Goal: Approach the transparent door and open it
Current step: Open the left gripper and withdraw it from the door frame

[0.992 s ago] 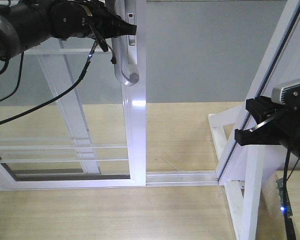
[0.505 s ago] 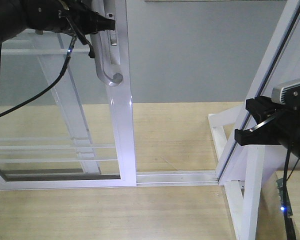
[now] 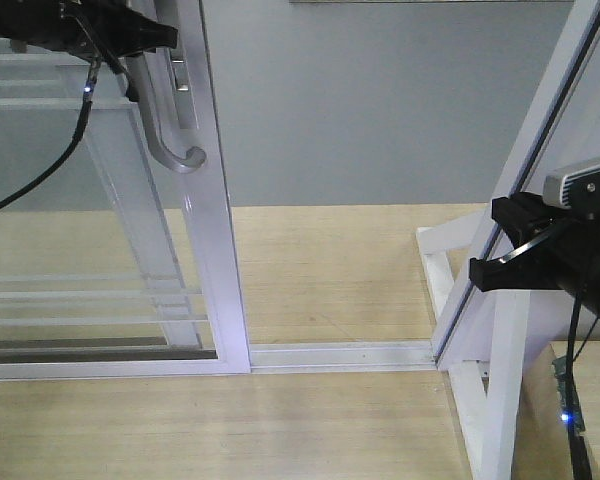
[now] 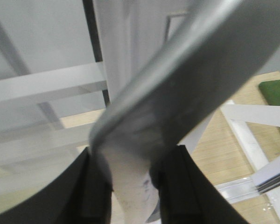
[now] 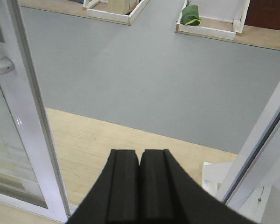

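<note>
The transparent door (image 3: 100,260) is seen at the left of the front view, a tall glass panel in a glossy white frame crossed by thin white bars; its leading stile stands on the white floor track (image 3: 340,355), well apart from the slanted white jamb post (image 3: 540,170) at the right. Between door and post the opening shows grey floor (image 3: 380,110) beyond the track and pale wood flooring (image 3: 330,270) nearer to it.

On the door's leading stile, near the top of the front view, the curved grey pull handle (image 3: 170,120) is mounted beside its lock plate (image 3: 183,85). The left gripper (image 4: 130,186) is clamped on this handle — in the left wrist view the grey bar passes between the two black fingers (image 4: 91,191), with both pressed against it.

The right gripper (image 5: 140,186) is held to the right of the door, in front of the jamb post, with its black fingers pressed together and nothing between them. In the right wrist view the door's white stile is seen at the left edge — the handle tip (image 5: 1,66) just showing — and a green object (image 5: 190,14) lies far beyond on a white-edged wooden frame.
</note>
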Available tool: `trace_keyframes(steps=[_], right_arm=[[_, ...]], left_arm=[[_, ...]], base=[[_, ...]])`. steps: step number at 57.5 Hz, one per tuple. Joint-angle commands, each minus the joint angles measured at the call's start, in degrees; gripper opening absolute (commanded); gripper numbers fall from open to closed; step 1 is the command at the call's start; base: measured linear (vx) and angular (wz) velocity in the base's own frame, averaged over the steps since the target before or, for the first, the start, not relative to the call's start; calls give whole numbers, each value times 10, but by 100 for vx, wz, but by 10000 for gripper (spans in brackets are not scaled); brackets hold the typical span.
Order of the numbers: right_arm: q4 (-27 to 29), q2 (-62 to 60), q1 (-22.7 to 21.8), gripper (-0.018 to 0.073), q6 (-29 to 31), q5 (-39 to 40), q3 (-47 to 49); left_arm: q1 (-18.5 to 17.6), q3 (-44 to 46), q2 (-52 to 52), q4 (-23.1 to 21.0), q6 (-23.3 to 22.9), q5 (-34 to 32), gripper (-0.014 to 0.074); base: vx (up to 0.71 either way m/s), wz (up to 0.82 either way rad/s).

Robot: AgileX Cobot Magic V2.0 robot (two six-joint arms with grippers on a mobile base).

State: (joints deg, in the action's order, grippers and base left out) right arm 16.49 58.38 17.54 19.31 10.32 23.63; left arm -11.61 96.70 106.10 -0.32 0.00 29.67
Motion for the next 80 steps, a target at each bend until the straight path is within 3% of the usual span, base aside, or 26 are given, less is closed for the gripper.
trace_keyframes(steps=[1, 15, 22, 39, 63, 80], right_arm=[[-3, -9, -3, 0, 1, 43, 16], [-2, -9, -3, 0, 0, 43, 16], [-2, -9, -3, 0, -4, 41, 16], [-2, -10, -3, 0, -9, 27, 16], [-3, -172, -2, 0, -7, -141, 16], [-5, -315, -2, 0, -2, -214, 16]], left_arm=[[17, 39, -73, 45, 0, -155, 0], [19, 35, -115, 53, 0, -74, 0], [19, -10, -154, 58, 0, -76, 0], [19, -222, -301, 62, 0, -109, 0], [18, -574, -580, 50, 0, -140, 0], [18, -739, -795, -32, 0, -116, 0]], base=[[0, 0], [0, 0], [0, 0], [0, 0], [0, 0], [0, 0]])
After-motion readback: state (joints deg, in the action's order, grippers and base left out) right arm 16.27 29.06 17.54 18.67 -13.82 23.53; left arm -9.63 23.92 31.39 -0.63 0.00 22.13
